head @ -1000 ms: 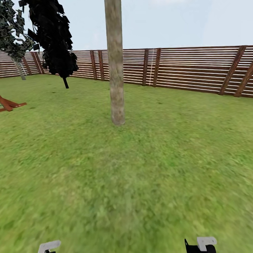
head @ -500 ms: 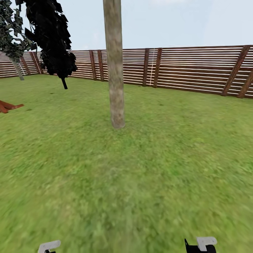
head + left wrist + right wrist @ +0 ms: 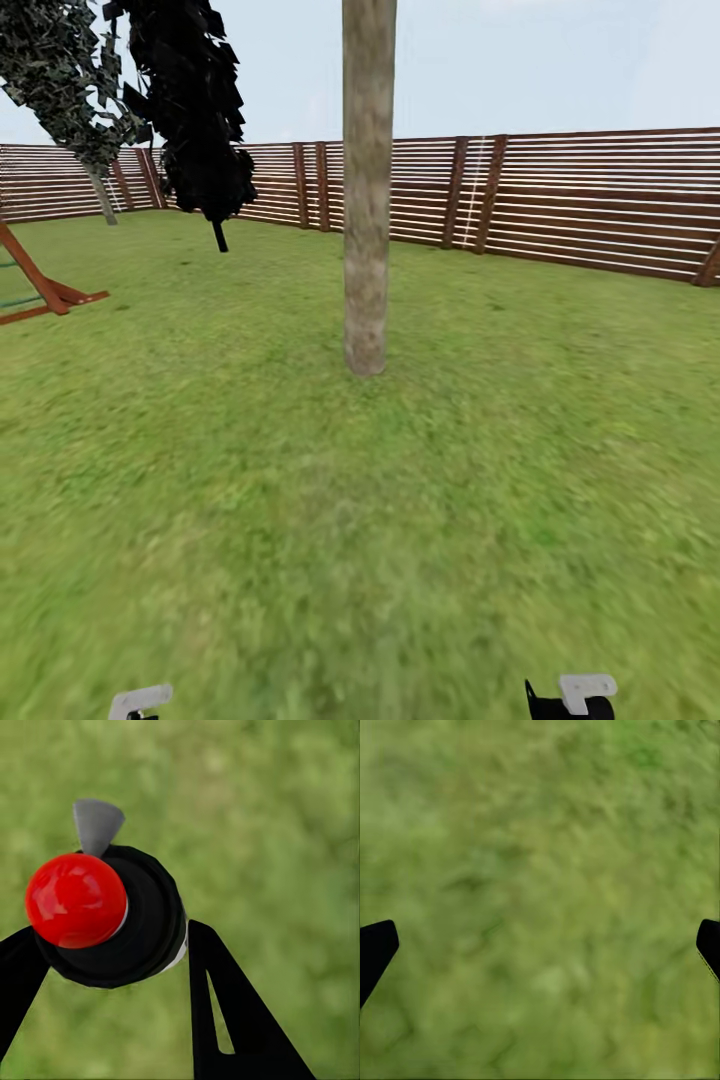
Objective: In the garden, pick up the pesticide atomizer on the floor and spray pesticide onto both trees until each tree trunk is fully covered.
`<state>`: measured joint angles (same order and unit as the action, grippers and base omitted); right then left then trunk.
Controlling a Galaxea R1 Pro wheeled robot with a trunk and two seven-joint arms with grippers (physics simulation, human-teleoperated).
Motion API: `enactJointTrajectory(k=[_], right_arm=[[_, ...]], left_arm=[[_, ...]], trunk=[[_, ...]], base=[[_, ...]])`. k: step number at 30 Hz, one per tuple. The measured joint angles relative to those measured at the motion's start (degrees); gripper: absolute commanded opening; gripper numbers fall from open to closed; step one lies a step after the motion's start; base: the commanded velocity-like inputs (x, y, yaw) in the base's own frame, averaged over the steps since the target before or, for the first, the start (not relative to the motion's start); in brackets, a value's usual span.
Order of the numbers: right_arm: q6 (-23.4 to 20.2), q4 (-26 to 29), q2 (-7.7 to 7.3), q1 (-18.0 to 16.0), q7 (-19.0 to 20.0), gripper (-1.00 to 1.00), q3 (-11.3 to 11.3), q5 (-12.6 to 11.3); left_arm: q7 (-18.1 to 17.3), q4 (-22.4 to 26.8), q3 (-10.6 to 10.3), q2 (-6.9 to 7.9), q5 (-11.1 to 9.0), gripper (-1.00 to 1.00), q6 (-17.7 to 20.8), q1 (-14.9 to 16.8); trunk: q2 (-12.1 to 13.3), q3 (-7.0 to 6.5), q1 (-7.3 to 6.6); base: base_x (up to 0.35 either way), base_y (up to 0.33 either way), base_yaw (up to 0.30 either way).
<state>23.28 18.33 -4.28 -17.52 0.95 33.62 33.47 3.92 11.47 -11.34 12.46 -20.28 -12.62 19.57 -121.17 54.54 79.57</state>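
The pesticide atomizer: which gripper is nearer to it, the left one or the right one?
Left. The left gripper holds the pesticide atomizer between its fingers. The right gripper is open over bare grass, with no atomizer there.

One bare grey-tan tree trunk [image 3: 366, 200] stands on the grass. Behind it are two other trees: one black, narrow tree [image 3: 195, 110] and one grey-green leafy tree [image 3: 65, 75]. One slatted wooden fence [image 3: 560, 205] rings the lawn. One red-brown wooden frame [image 3: 45, 290] sits at the lawn's edge. One sprayer [image 3: 105, 911] with one red cap sits between two black fingers [image 3: 232, 1012].
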Motion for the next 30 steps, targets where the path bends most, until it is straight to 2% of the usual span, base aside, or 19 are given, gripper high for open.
enactJointTrajectory(k=[30], right_arm=[[0.0, 0.0, -0.05, 0.0, 0.0, 1.0, 0.0, 0.0]], left_arm=[[0.0, 0.0, 0.0, 0.0, 0.0, -1.0, 0.0, 0.0]], trunk=[[0.0, 0.0, 0.0]], base=[[0.338, 0.0, 0.001]])
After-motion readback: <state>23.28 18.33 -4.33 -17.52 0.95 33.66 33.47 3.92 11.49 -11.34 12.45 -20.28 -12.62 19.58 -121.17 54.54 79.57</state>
